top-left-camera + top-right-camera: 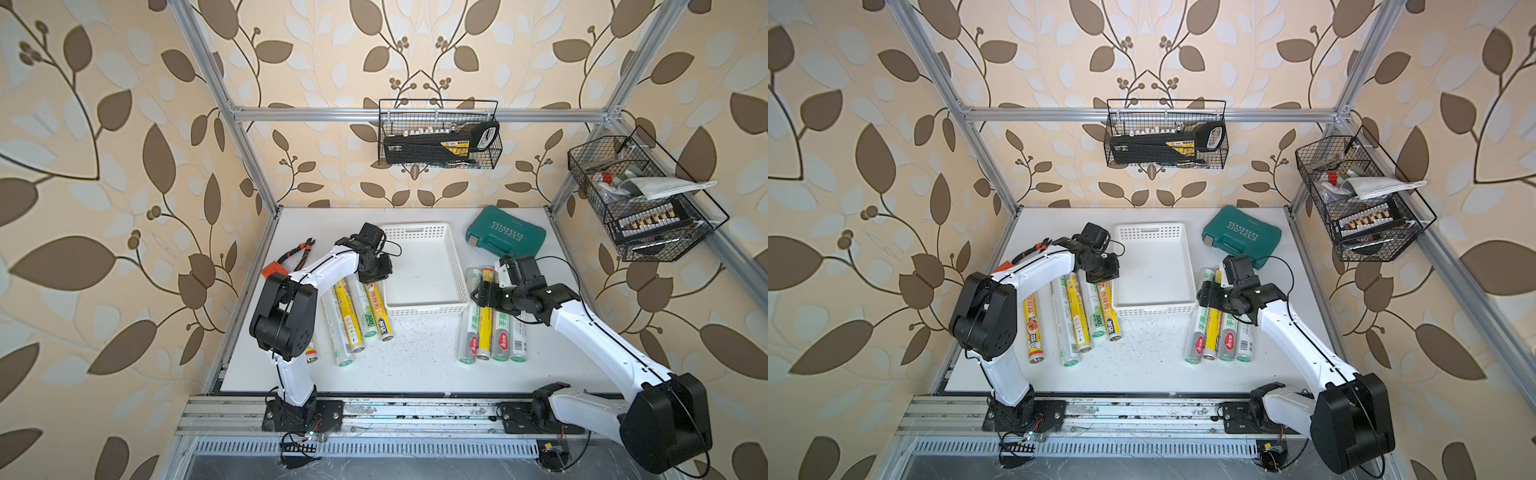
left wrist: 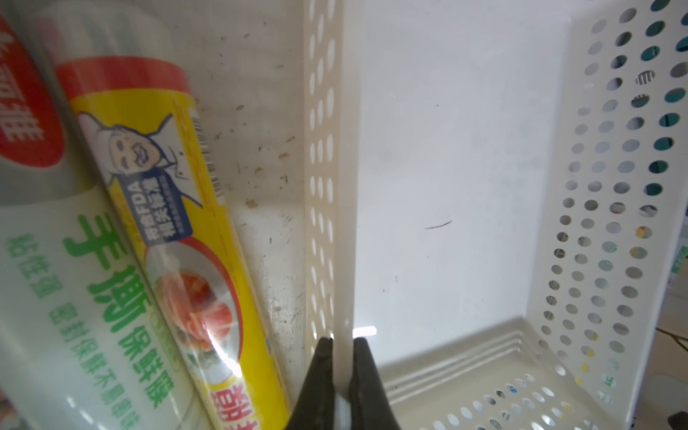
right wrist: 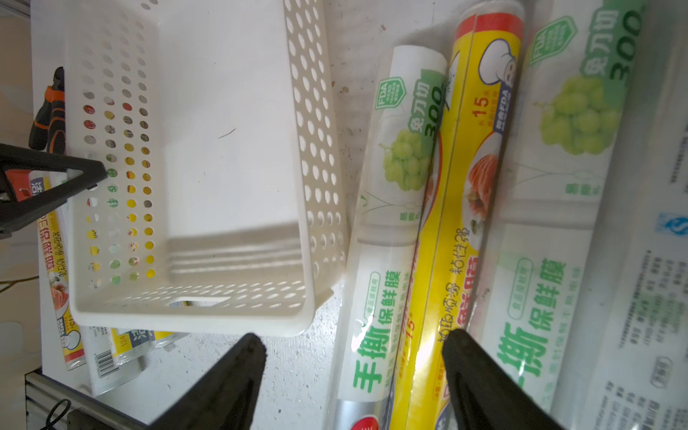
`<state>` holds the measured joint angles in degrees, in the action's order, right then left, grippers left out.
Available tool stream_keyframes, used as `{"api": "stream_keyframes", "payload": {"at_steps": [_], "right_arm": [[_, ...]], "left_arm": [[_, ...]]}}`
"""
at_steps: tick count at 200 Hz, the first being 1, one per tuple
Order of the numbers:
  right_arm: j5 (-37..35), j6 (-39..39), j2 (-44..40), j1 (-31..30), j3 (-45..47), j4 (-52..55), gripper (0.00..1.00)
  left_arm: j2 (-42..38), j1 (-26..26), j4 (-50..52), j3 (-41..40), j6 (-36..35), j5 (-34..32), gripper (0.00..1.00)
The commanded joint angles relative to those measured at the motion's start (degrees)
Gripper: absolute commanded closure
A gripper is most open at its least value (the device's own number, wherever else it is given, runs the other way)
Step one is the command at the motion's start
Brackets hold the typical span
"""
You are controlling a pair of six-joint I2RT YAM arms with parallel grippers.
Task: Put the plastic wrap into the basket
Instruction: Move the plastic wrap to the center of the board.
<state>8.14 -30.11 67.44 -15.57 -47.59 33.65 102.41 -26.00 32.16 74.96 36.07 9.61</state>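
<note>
The left gripper (image 2: 341,344) we enter as pinched on the basket (image 1: 424,308): in its wrist view one finger sits on each side of a perforated long wall. The right gripper (image 3: 355,344) we enter with jaws spread, hanging over the rolls by the basket's opposite long wall; whether a finger touches one we cannot tell. Of plastic wrap (image 1: 494,332) we count nine rolls, all on the table (image 1: 415,370), outside the basket. Four lie side by side right of centre in both top views; five more rolls (image 1: 1077,316) lie left of centre, partly under the left arm. The basket sits mid-frame between the two groups. A teal case (image 1: 505,230) lies upper right of the basket, pliers (image 1: 297,253) at the table's left edge. One black wire basket (image 1: 494,156) hangs upper centre, a second wire basket (image 1: 598,208) at the right edge.
</note>
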Motion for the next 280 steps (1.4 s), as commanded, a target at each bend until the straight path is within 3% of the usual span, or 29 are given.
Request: {"api": "stream_keyframes", "payload": {"at_steps": [1, 120, 238, 249, 261, 280], "right_arm": [[1.09, 0.75, -1.09, 0.22, -0.02, 1.55, 0.24], [2.41, -1.15, 2.05, 0.19, 1.44, -0.05, 0.33], [0.66, -2.55, 7.41, -2.32, 0.89, -0.60, 0.37], [0.33, -2.80, 8.11, -3.01, 0.75, -0.76, 0.38], [0.12, -3.13, 8.81, -3.48, 0.67, -1.11, 0.39], [-0.50, -3.65, 9.67, -3.88, 0.58, -1.34, 0.42]], "left_arm": [[-5.33, -0.62, -0.27, -1.96, -0.14, 2.14, 0.92], [-11.16, -3.27, -3.06, -11.83, -0.49, 3.76, 0.92], [-13.94, -3.55, -1.93, -14.71, -3.29, 2.32, 0.92], [-14.16, -3.57, -1.82, -14.84, -3.38, 2.25, 0.87], [-14.25, -3.60, -1.84, -14.84, -3.48, 2.54, 0.73], [-14.54, -3.60, -1.54, -14.50, -3.30, 2.57, 0.66]]}}
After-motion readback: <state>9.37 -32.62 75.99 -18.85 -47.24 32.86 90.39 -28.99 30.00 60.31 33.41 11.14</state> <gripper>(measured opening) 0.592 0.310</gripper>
